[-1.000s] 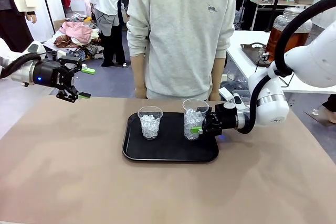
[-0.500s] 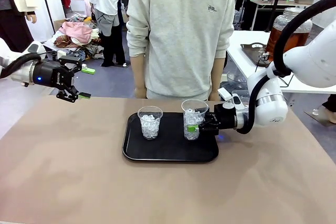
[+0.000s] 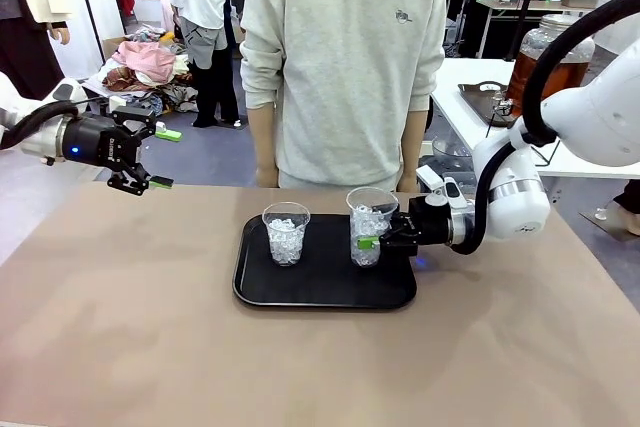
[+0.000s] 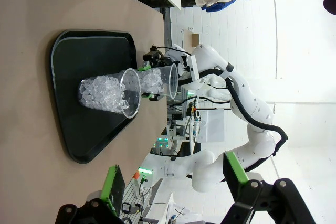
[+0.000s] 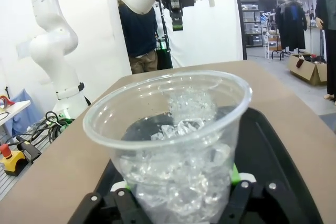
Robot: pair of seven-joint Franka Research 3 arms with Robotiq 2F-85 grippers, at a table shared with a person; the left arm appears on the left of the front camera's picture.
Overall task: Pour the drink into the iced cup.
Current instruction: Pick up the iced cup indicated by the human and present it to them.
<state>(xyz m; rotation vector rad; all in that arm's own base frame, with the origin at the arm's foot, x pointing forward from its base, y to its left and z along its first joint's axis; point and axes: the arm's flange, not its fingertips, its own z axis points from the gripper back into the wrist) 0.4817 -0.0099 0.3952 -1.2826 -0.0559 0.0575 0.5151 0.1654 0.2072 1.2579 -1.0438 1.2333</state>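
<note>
Two clear plastic cups full of ice stand on a black tray [image 3: 260,292]. My right gripper [image 3: 372,239] is shut on the right iced cup [image 3: 369,227], reaching in from the right at its lower half. In the right wrist view that cup [image 5: 173,140] sits between the green pads [image 5: 234,174]. The left cup [image 3: 286,233] stands free. My left gripper [image 3: 142,179] hangs open above the table's far left edge; its wrist view shows its empty gripper [image 4: 173,179] and both cups [image 4: 110,93]. The amber drink [image 3: 548,65] is in a glass jar on a side table at back right.
A person in a grey sweatshirt [image 3: 345,67] stands at the far edge behind the tray, arms down. A white side table [image 3: 470,107] at the right carries a dark tray and the jar. The brown tabletop [image 3: 150,337] is bare around the tray.
My right gripper's fingers have closed onto the right cup. The left arm has held still.
</note>
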